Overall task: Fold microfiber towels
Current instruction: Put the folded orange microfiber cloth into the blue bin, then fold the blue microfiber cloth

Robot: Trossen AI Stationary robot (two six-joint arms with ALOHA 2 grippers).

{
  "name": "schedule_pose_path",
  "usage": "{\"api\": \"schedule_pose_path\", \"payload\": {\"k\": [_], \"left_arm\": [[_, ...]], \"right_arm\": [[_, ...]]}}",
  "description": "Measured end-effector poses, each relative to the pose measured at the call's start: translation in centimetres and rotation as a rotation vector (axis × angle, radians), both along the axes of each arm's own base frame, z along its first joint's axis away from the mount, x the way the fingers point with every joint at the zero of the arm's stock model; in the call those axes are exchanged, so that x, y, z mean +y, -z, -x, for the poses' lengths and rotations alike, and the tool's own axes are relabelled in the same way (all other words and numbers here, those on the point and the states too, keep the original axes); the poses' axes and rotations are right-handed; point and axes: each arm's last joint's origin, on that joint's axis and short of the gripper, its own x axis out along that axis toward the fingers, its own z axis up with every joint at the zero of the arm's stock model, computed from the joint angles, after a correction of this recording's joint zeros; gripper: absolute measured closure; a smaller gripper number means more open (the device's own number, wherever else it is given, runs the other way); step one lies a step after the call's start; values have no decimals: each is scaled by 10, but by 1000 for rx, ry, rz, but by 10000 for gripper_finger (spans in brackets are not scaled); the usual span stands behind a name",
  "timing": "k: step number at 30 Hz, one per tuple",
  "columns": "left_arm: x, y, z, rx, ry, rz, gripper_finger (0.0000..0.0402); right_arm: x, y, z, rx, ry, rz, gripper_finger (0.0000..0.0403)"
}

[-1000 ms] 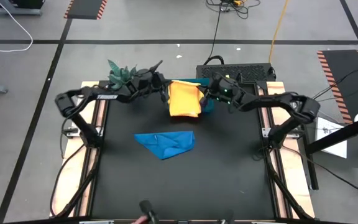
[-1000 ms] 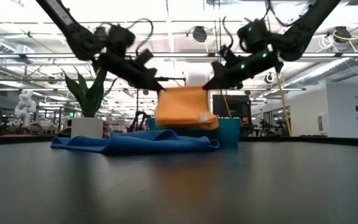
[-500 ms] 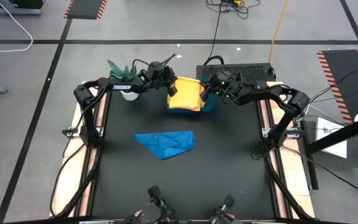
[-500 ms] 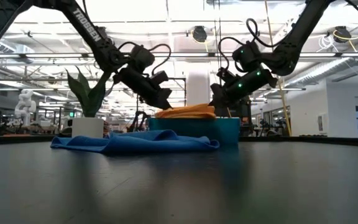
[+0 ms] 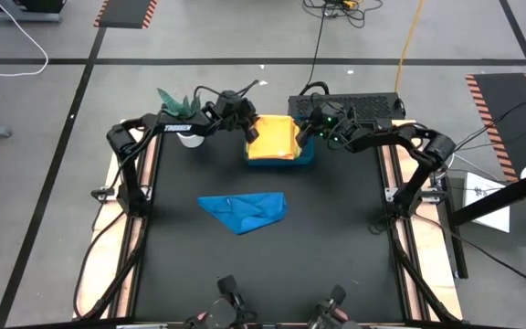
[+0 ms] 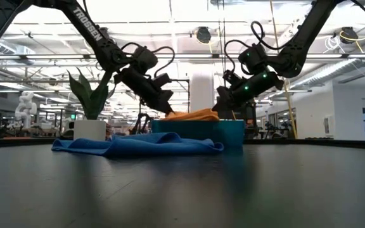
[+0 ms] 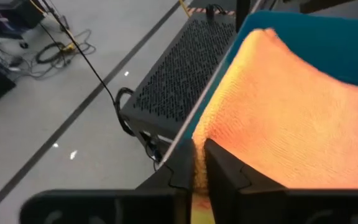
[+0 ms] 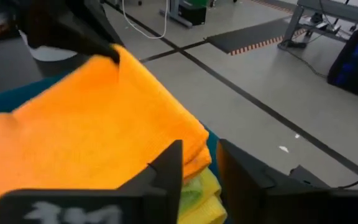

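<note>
Orange towel [image 5: 273, 141] atop tray [image 5: 307, 155], apparently stacked

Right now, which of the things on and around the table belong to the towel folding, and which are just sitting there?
Part of the job:
orange towel, pinched by the left pincer over the teal tray
blue towel, crumpled mid-table
yellow and lime towels under the orange one

Just lying about:
potted plant
black perforated box behind the table

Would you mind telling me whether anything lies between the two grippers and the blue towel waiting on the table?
Nothing visible does. The blue towel lies alone on the black table. The left gripper and right gripper are at the tray, only the left one holding the orange towel.
</note>
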Motion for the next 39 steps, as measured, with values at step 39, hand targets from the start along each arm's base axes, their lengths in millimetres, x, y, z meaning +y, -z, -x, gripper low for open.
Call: {"api": "schedule_pose_path", "payload": {"k": [39], "left_arm": [[-300,-32,63,-506,411,67,307]], "right_arm": [[274,-34,15,-448,-621,83,232]]}}
